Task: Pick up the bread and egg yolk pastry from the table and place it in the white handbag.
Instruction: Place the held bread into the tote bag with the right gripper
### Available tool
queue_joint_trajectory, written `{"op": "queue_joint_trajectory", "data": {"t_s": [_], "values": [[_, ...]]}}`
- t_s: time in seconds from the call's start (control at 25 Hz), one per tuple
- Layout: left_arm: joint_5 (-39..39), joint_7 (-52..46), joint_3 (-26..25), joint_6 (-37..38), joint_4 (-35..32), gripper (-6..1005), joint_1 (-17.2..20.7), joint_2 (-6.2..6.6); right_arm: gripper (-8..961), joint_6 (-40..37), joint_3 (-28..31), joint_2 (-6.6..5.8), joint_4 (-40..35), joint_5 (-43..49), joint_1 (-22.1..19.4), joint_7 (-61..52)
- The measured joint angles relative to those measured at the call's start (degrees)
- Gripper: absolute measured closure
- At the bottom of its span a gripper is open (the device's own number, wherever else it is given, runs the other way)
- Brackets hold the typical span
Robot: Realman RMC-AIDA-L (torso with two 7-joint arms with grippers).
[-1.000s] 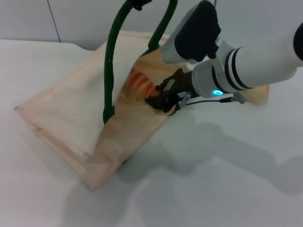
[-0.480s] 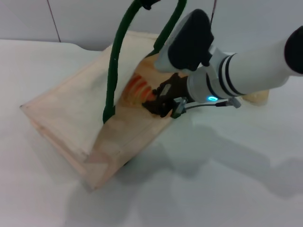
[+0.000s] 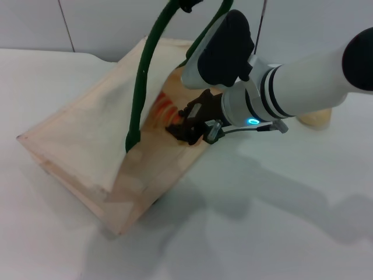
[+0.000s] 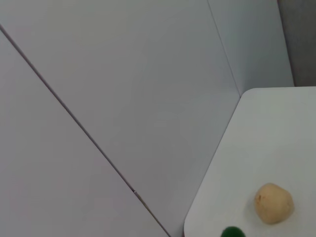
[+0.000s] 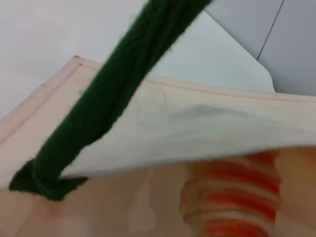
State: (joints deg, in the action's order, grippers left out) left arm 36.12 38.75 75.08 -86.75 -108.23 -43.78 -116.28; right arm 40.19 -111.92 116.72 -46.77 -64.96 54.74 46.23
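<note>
Head view: bread (image 3: 165, 107) lies inside white handbag (image 3: 87, 146), long axis pointing deeper in.

A white bench (image 3: 280, 233) carried everything, its surface smooth and faintly glossy, with soft grey shadows lying across it. Behind its far edge rose a pale grey panelled wall (image 4: 123, 89), crossed by thin dark seams (image 4: 74, 123). In the left wrist view the bench ended at a rounded corner against that wall.
</note>
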Motion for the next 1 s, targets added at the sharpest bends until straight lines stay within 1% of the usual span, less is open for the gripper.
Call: {"op": "queue_joint_trajectory", "data": {"t_s": [0.24,0.48,0.76,1.0], "values": [[-0.01,0.0,0.24,0.6,0.04,876,0.29,0.0,652,-0.2,-0.08,0.0,-0.25,-1.25,0.35,0.06],[-0.01,-0.4,0.34,1.18,0.04,876,0.33,0.0,540,-0.83,-0.22,0.0,-0.72,-1.89,0.55,0.25],[-0.09,-0.43,0.17,1.33,-0.19,876,1.18,0.0,378,-0.13,0.15,-0.28,-0.66,-1.94,0.1,0.26],[-0.66,-0.66,0.2,2.41,-0.26,877,1.66,0.0,223,0.07,-0.15,-0.14,-0.66,-1.93,0.28,0.15]]}}
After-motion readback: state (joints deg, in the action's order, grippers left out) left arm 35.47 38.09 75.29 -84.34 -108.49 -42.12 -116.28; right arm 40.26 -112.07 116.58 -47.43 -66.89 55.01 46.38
